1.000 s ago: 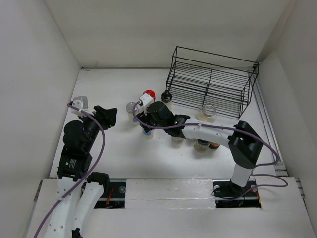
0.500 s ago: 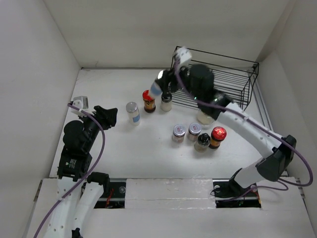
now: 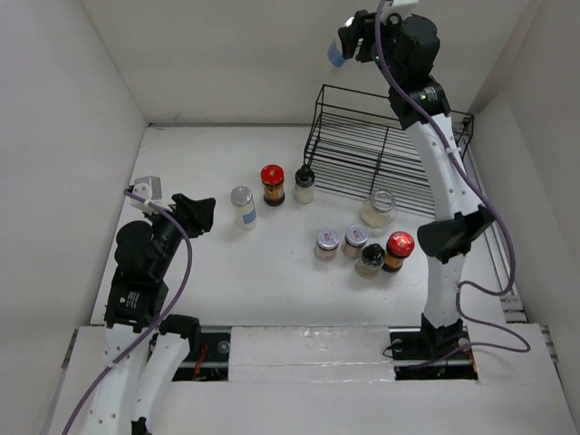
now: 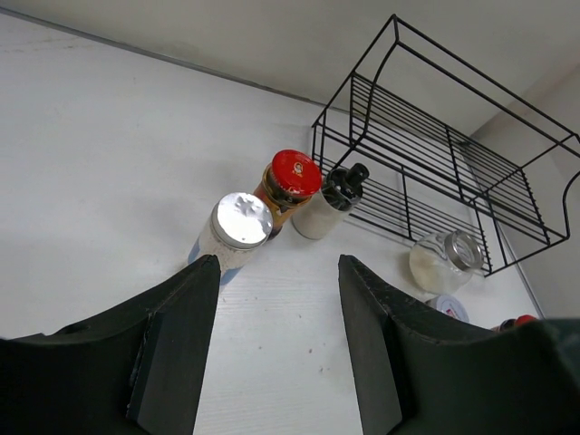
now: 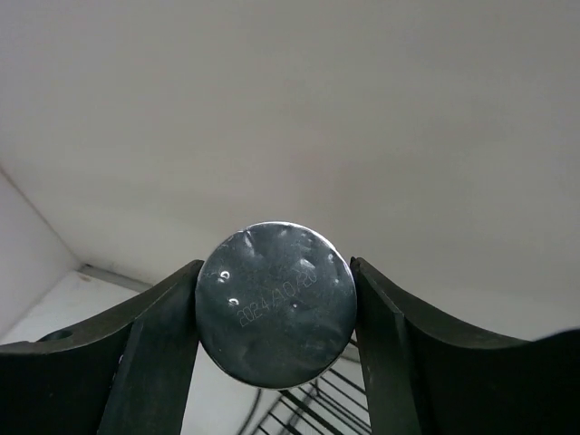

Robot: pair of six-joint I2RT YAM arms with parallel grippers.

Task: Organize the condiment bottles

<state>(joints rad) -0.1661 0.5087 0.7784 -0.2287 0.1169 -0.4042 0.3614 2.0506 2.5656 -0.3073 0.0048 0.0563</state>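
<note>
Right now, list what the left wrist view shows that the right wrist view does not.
Only the left wrist view: the tabletop with a silver-lidded jar, a red-lidded jar and a black-capped bottle standing close together, plus a clear jar beside the rack. The left jaws stand apart with nothing between them.
Only the right wrist view: the held jar, seen lid-on, clamped between the right jaws against a bare wall.
Both: the black wire rack, though only a sliver of it shows at the bottom of the right wrist view.
</note>
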